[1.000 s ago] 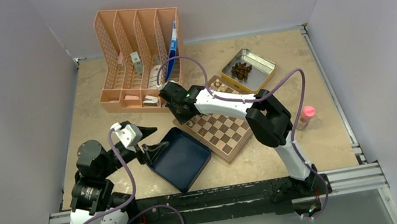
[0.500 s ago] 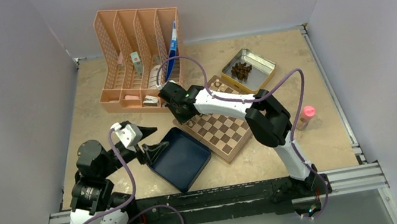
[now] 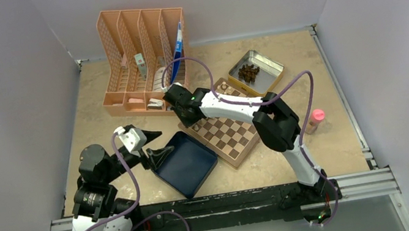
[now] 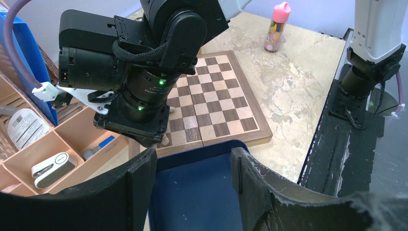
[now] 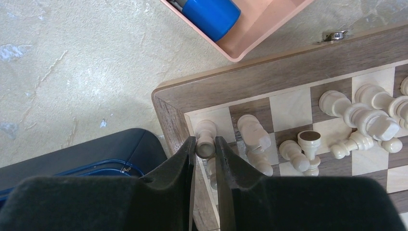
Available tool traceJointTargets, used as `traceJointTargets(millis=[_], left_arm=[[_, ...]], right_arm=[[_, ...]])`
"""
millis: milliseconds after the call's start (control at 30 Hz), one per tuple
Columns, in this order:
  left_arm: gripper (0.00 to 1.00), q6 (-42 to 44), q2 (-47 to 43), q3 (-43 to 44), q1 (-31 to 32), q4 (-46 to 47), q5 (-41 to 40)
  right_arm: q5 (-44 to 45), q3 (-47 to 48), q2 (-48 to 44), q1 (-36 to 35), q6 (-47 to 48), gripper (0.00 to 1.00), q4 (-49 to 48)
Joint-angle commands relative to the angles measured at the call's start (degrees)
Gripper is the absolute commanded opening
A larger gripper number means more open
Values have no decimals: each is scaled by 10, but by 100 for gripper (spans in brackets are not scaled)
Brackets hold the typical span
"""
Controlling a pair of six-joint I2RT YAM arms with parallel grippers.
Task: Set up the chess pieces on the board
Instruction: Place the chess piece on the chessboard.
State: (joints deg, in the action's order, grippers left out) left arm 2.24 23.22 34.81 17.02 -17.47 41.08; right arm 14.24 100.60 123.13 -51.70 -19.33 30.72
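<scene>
The board [image 3: 231, 134] lies at an angle in the middle of the table. My right gripper [image 5: 205, 144] is at its left corner, shut on a pale chess piece [image 5: 206, 136] that stands on the corner square. Several more pale chess pieces [image 5: 254, 134] lie tipped or stand on the squares beside it, and a cluster [image 5: 365, 109] stands farther right. In the left wrist view the right wrist [image 4: 139, 96] hangs low over that corner. My left gripper [image 4: 192, 163] is open over the dark blue tray [image 4: 192, 197], with nothing between its fingers.
A peach desk organizer [image 3: 140, 57] with small items stands just behind the board's left corner. A metal tin [image 3: 272, 69] holding dark pieces [image 3: 249, 72] sits at the back right. A pink-capped bottle [image 3: 316, 119] stands right of the board. The blue tray [image 3: 188, 164] touches the board's near left edge.
</scene>
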Motion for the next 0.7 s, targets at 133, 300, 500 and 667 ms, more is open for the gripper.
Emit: traceJointTargets(millis=[133,300,500,667], left_arm=[[58,11,-5,4,1,15,6],[58,14,-9,3,1,15,10],[58,13,-11,2,1,16,8],[58,15,-6,3,1,13,9]], right_arm=[[0,10,-8,3,8,26,10],[-3,14,-17,3,6,29,6],[7,22,-28,3,5,32,14],[13,8,-48,3,1,33,-2]])
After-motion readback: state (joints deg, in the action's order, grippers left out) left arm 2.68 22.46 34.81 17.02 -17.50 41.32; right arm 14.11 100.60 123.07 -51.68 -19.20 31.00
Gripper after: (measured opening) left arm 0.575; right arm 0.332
